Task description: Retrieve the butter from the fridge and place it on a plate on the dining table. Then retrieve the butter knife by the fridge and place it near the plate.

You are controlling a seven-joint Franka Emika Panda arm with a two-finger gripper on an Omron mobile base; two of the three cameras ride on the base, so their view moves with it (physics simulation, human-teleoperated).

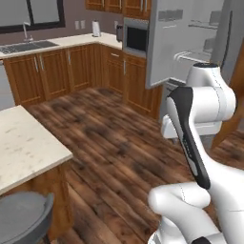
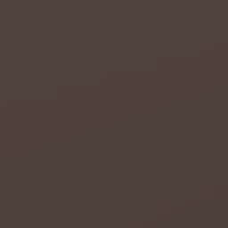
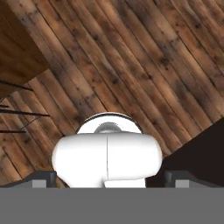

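The left base view takes in the kitchen: the tall grey French-door fridge (image 1: 190,43) stands at the upper right with one door swung open toward the room, pale shelves showing behind it. A corner of the long beige speckled stone dining table (image 1: 24,143) on its brown wooden base sits at the lower left, with a round grey stool seat (image 1: 21,217) just beside it. Wooden cabinets (image 1: 52,71) run along the back wall under a pale counter with a sink (image 1: 26,46), and a dark microwave (image 1: 136,38) is set into the cabinets near the fridge.

The right base view is a flat dark brown field, probably a surface pressed close to that camera.

The hand view looks down at dark wooden floor planks (image 3: 131,65). There the gripper (image 3: 109,179) shows two dark fingertips (image 3: 41,178) set far apart at the bottom corners, jaws spread wide with nothing between them. The fridge stands beyond the arm, well apart from the table.
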